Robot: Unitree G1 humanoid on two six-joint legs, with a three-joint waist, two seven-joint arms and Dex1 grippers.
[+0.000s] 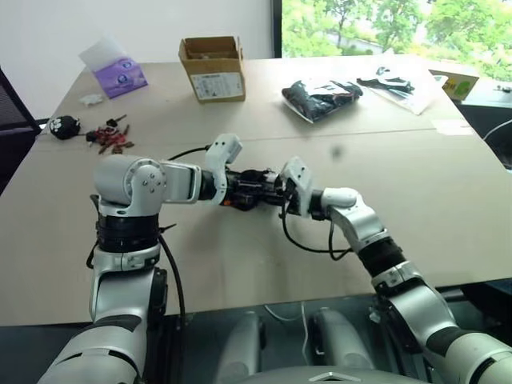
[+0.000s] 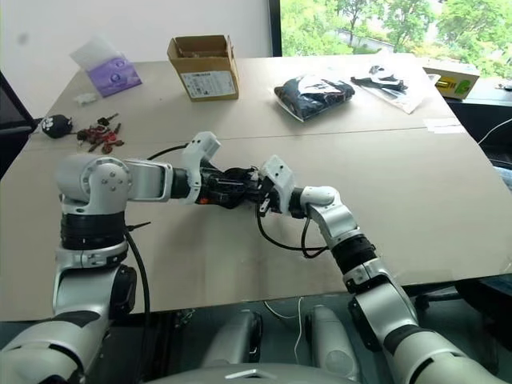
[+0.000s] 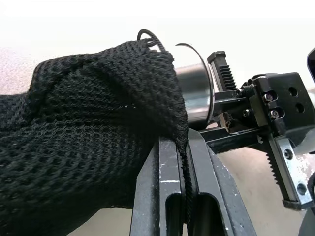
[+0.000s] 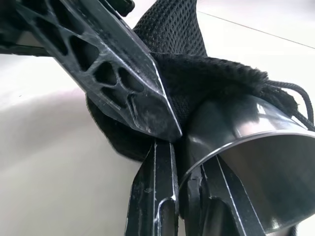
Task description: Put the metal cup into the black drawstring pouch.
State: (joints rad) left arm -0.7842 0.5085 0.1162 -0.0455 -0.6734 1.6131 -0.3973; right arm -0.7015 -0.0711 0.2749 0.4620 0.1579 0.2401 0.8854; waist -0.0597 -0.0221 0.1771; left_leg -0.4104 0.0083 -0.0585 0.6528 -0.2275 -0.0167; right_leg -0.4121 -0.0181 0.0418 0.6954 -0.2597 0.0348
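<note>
You have both arms meeting above the middle of the pale brown wooden desk, clear of its surface. Your left end effector is closed, its two black fingers pinching the rim fabric of the small soft black mesh drawstring pouch; a thin dark cord runs down between the fingers. Your right end effector is closed on the wall of the small shiny silver steel cup, one finger inside the rim and one outside. The cup lies roughly level, its closed end pushed into the mouth of the pouch; the pouch fabric covers part of it while the open rim and a band of bare steel remain outside. In the head views, the pouch and cup show only as a dark mass between the two end effectors.

Elsewhere on the desk, well apart from the arms:
- open brown cardboard box with a white label, far side;
- purple tissue packet, far left;
- small black round item and scattered reddish-brown small pieces, left edge;
- clear plastic bag of black items, far right of centre;
- a second clear bag with dark contents, beyond it;
- yellow-green box, far right corner.
</note>
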